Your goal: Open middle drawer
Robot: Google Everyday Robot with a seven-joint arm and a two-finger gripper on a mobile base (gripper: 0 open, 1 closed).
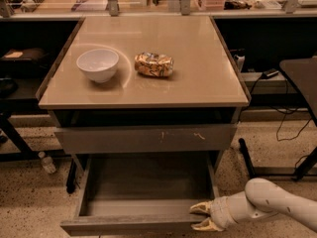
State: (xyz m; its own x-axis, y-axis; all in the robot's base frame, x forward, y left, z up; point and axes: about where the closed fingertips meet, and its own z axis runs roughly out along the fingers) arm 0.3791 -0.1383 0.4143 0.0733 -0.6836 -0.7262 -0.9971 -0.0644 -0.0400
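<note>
The middle drawer [143, 182] is pulled far out below the table top, and its shallow grey box interior shows. Its plain front panel [124, 226] lies at the bottom edge of the view. My gripper [200, 217], with pale fingers on a white arm, comes in from the lower right. It sits at the right end of that front panel, one finger [200, 208] inside the drawer and the other [204, 226] on the outer face, so it loosely straddles the panel.
Above the open drawer is a wider grey front with pale scratch marks [143, 139]. On the beige table top [198, 68] stand a white bowl [97, 64] and a snack bag [154, 64]. A small bottle [47, 162] lies on the floor at the left, and cables and a dark table leg [302, 167] at the right.
</note>
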